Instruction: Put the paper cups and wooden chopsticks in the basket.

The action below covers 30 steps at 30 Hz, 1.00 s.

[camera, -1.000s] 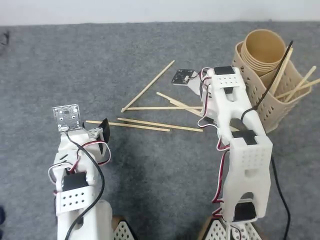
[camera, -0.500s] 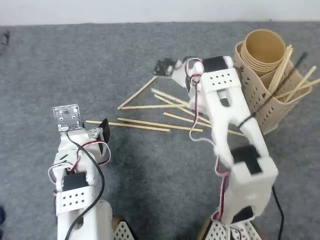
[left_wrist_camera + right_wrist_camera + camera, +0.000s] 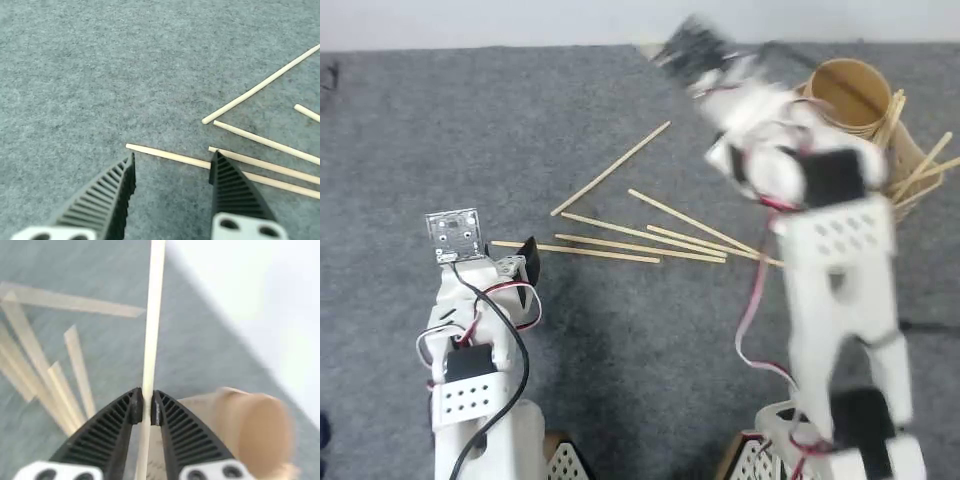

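Several wooden chopsticks [image 3: 640, 236] lie scattered on the grey mat. At the far right stands the beige basket [image 3: 910, 150], holding stacked paper cups [image 3: 850, 90] and a few chopsticks [image 3: 895, 105]. My right arm [image 3: 810, 180] is raised beside the basket, reaching to the mat's far edge. In its wrist view my right gripper [image 3: 146, 407] is shut on one chopstick [image 3: 152, 315], with a paper cup [image 3: 255, 435] close by. My left gripper [image 3: 173, 160] hangs open low over the near end of a chopstick [image 3: 167, 154]; the high view shows this left gripper [image 3: 515, 262] at the lower left.
The grey mat [image 3: 470, 130] has free room to the left and at the front. A pale wall or floor strip [image 3: 520, 20] runs along its far edge. The two arm bases [image 3: 560, 460] stand at the near edge.
The right arm has swung up and away from the chopstick pile toward the far edge beside the basket, carrying a chopstick. Loose chopsticks shifted on the mat. The left arm has not moved.
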Motion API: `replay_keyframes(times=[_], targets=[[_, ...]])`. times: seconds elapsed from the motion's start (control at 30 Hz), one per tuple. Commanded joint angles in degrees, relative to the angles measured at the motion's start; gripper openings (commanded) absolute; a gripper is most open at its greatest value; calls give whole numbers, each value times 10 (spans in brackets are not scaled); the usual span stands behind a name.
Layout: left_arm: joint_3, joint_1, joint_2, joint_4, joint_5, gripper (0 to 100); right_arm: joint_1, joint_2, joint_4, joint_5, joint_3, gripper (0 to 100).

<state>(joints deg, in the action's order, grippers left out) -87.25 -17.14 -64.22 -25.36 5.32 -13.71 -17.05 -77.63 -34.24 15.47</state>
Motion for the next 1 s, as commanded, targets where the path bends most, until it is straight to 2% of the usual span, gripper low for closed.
replay_keyframes(times=[0.0, 0.13, 0.2, 0.27, 0.5, 0.8, 0.87, 0.97], targets=[[2, 4, -11, 11, -6, 224, 71, -69, 59, 40, 4, 6], [2, 3, -11, 10, -6, 224, 175, -73, 121, 106, -41, 6], [2, 4, -11, 10, -6, 224, 218, -81, 176, 166, -96, 6], [2, 4, -11, 10, -6, 224, 244, -100, 235, 187, -163, 6], [2, 4, -11, 10, -6, 224, 247, -193, 424, 164, -404, 6], [2, 4, -11, 11, -6, 224, 271, -231, 464, 164, -475, 7], [2, 4, -11, 11, -6, 224, 282, -231, 456, 164, -478, 51], [2, 4, -11, 11, -6, 224, 299, -237, 457, 160, -495, 242]])
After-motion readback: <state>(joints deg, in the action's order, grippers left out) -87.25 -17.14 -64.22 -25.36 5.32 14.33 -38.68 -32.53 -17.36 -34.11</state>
